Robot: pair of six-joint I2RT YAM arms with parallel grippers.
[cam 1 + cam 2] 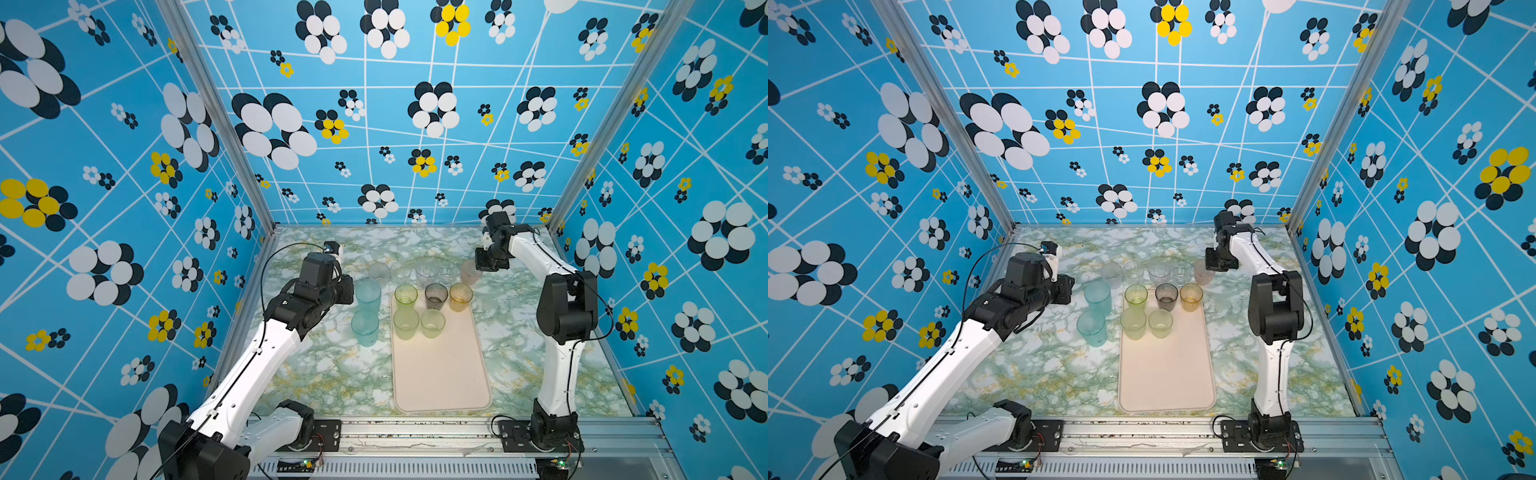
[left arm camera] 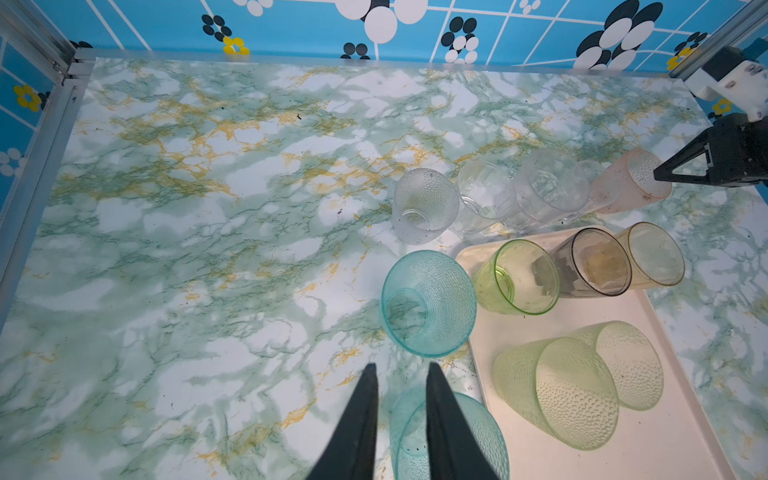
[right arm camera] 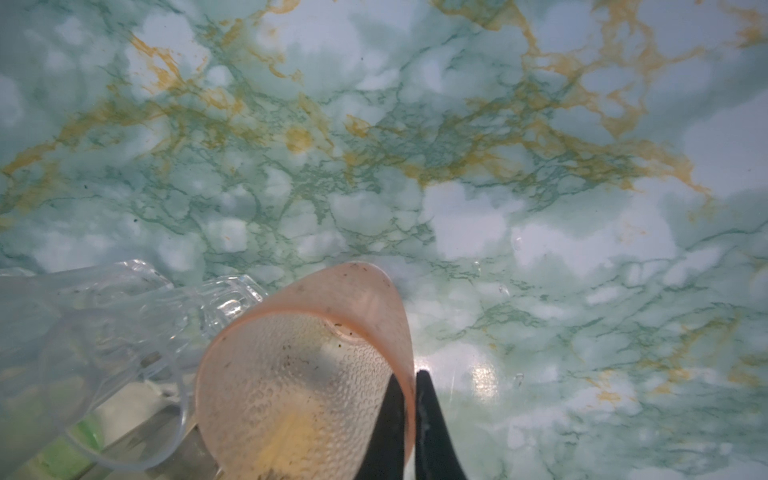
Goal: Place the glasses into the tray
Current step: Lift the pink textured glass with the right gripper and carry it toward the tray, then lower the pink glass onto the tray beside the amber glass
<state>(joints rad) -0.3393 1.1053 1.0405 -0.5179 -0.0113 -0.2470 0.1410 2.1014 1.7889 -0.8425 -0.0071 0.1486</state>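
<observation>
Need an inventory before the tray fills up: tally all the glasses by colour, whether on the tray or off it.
Teal-blue glasses: 2
Green glasses: 3
Grey glass: 1
Amber glass: 1
Pink glass: 1
Clear glasses: 4, as far as the crowded back row shows
Total: 12

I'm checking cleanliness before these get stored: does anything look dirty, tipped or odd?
The pink glass, pinched at its rim by the right gripper, has dark specks scattered over its inside. Otherwise no glass lies on its side, and nothing looks spilled.
</observation>
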